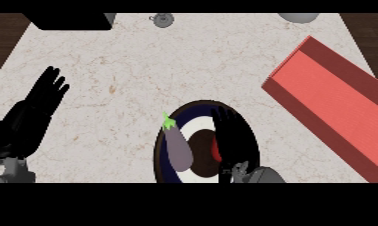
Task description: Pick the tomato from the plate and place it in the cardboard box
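Observation:
A round plate with a dark blue rim and white and brown rings lies at the counter's near edge. On its left part rests a purple eggplant with a green stem. Of the tomato only a red sliver shows at the plate's middle, under the left edge of my right hand. That hand lies over the plate with its fingers straight and pointing away, covering most of the tomato. The red, open box stands slanted at the right. My left hand rests open at the far left, fingers up.
A black appliance sits at the back left corner. A small grey object and a grey bowl stand along the back edge. Bare marble counter stretches between the plate and the back.

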Controlling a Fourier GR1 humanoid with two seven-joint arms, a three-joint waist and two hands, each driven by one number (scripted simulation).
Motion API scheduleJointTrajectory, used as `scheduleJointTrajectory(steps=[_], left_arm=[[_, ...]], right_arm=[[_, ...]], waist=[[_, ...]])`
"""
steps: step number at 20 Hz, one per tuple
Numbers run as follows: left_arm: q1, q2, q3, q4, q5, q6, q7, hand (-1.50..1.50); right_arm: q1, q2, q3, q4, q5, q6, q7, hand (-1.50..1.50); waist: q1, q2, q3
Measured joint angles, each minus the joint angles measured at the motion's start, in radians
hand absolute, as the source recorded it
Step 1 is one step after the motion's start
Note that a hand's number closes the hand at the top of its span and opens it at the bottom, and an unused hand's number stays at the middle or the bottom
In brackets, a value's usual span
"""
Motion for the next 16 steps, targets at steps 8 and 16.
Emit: scheduleJointTrajectory(steps=[8, 16], left_arm=[[0.013, -0.008, 0.029, 0.001, -0.007, -0.039, -0.003, 0.00], [0.008, -0.038, 0.028, -0.032, -0.034, -0.027, 0.025, 0.00]], right_arm=[[-0.002, -0.002, -0.012, 0.011, 0.054, -0.038, -0.092, 1.50], [-0.003, -0.014, -0.033, 0.033, 0.101, -0.070, -0.195, 1.50]], waist=[[0.000, -0.001, -0.001], [-0.001, -0.004, -0.002]])
